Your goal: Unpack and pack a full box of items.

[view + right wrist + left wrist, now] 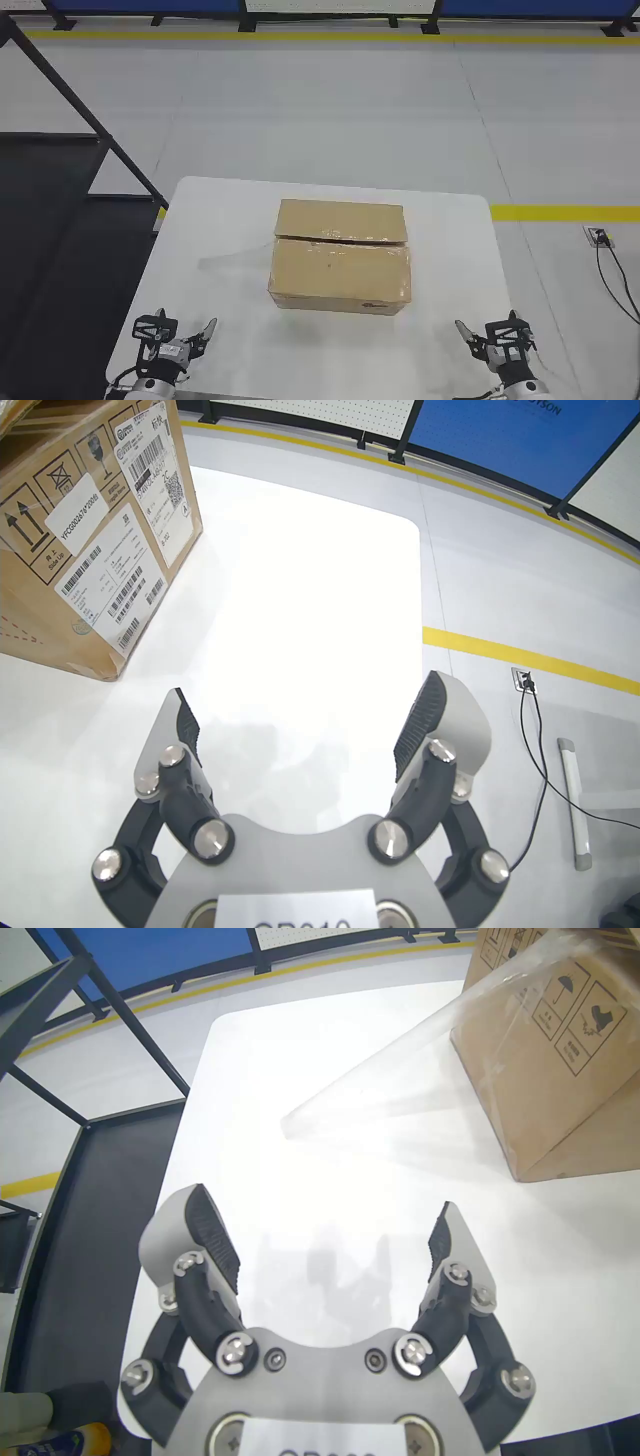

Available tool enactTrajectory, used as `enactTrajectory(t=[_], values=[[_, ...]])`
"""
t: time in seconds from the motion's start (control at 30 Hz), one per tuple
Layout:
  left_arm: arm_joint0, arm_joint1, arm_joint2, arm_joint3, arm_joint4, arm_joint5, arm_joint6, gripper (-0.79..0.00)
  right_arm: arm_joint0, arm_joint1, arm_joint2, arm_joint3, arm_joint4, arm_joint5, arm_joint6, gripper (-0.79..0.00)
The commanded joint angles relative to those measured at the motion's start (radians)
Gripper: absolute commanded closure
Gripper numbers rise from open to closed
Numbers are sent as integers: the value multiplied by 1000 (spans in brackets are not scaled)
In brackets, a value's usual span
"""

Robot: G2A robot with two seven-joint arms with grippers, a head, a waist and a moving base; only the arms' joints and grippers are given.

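Note:
A brown cardboard box (340, 255) stands in the middle of the white table (220, 290), its top flaps lying down with an open gap between them. A strip of clear tape (380, 1078) trails from the box (550, 1068) down onto the table. My left gripper (180, 338) hovers over the table's near left corner, open and holding nothing (320, 1218). Over the near right corner my right gripper (495, 338) is likewise open and empty (305, 710). The labelled end of the box (85, 540) faces it from a distance.
A dark metal frame with a black shelf (50, 230) stands just left of the table. On the floor to the right are a yellow line (565, 212) and a socket with a black cable (600, 240).

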Motion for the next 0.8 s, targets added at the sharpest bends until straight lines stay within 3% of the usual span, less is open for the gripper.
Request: enactTrajectory(t=[0.0, 0.13, 0.43, 0.53, 0.77], values=[[-4, -1, 1, -2, -10, -12, 2, -785, -2, 0, -7, -8, 1, -22, 0, -785], [-32, -2, -12, 6, -75, -65, 24, -785, -9, -1, -23, -55, -8, -65, -2, -785], [-102, 4, -81, -10, -332, -294, -17, -785, 54, -14, -50, -201, 201, -80, 65, -785], [-114, 4, -91, -43, -300, -254, -19, -785, 91, -18, -56, -241, 265, -63, 101, -785], [-113, 4, -86, -54, -290, -248, -21, -785, 111, -19, -68, -264, 205, -34, 121, -785]])
